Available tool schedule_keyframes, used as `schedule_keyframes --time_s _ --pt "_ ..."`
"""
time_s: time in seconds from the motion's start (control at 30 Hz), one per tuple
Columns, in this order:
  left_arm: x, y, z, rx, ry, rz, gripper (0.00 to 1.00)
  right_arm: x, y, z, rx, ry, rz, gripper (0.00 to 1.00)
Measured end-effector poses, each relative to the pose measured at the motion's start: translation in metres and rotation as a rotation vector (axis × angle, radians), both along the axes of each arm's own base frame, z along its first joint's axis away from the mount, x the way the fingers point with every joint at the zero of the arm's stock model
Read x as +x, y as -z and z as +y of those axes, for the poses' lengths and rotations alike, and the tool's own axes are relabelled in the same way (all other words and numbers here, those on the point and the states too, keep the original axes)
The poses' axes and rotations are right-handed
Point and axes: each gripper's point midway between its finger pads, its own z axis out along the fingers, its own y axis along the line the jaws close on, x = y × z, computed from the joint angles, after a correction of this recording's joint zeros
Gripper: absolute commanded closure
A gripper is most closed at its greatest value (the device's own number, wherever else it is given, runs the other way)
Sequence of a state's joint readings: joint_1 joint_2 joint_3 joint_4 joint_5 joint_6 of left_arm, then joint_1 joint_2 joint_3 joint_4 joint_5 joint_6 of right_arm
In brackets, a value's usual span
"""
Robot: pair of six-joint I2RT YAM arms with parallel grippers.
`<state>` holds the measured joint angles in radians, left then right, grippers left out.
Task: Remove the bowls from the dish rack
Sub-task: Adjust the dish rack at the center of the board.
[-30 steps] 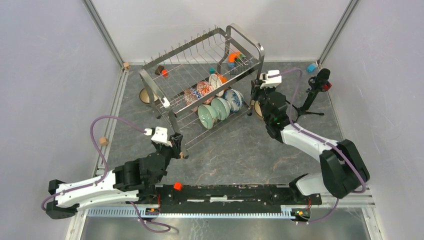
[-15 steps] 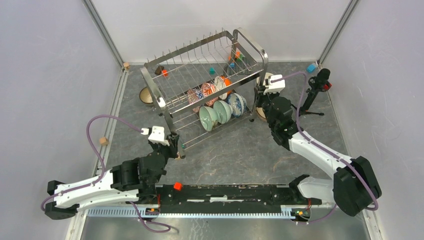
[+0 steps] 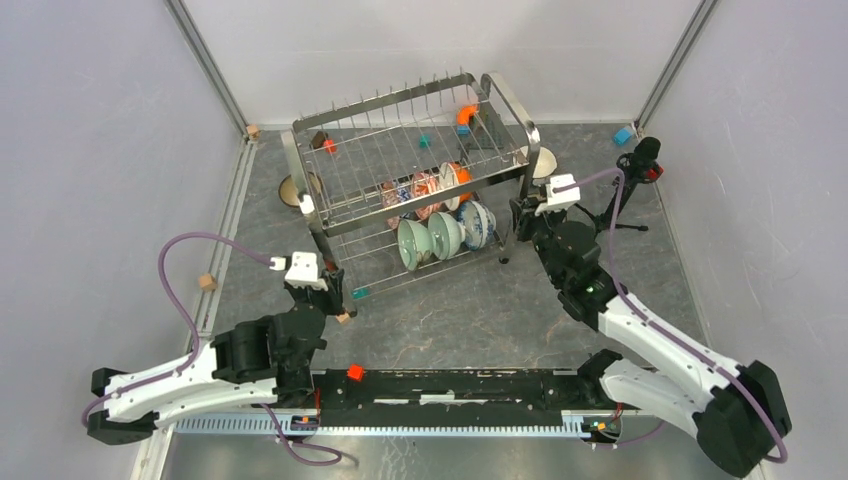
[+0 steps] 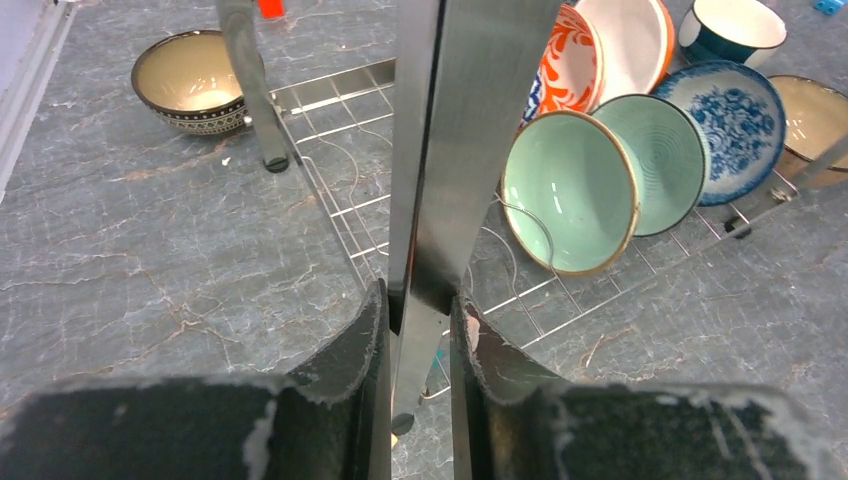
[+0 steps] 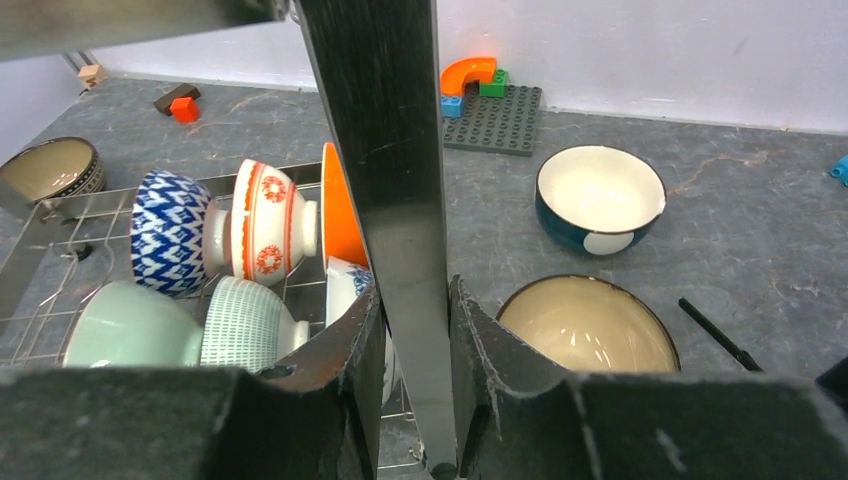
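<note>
Dish rack stands toward twelve o'clock, long axis nine-to-three, bowls on edge inside; left gripper pinches its seven-o'clock leg tightly, right gripper its four-o'clock leg.

Grey marbled counter. Directly on it:
- patterned bowl, left side
- teal bowl and brown bowl, near each other, right side
- grey plate, far edge
- blue block
- black tripod

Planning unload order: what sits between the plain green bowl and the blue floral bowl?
A ribbed pale green bowl stands between them, clearest in the left wrist view.
</note>
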<state>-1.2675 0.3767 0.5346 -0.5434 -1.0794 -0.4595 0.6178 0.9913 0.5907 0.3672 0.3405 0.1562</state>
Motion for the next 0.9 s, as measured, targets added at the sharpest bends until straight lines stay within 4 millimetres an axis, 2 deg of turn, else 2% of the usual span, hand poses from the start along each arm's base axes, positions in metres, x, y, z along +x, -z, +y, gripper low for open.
schedule_keyframes --time_s 0.17,0.4,0.9 --pt "0.004 0.001 -0.001 0.027 -0.034 -0.004 0.98 -0.021 0.000 -0.010 0.013 -0.006 -0.008 1.00" --pt "0.016 0.003 -0.006 0.051 -0.119 -0.031 0.98 -0.041 0.004 -0.020 0.025 -0.014 -0.018 1.00" --pt "0.039 0.005 -0.012 0.092 -0.289 -0.075 0.98 -0.059 0.005 -0.032 0.053 -0.018 -0.037 1.00"
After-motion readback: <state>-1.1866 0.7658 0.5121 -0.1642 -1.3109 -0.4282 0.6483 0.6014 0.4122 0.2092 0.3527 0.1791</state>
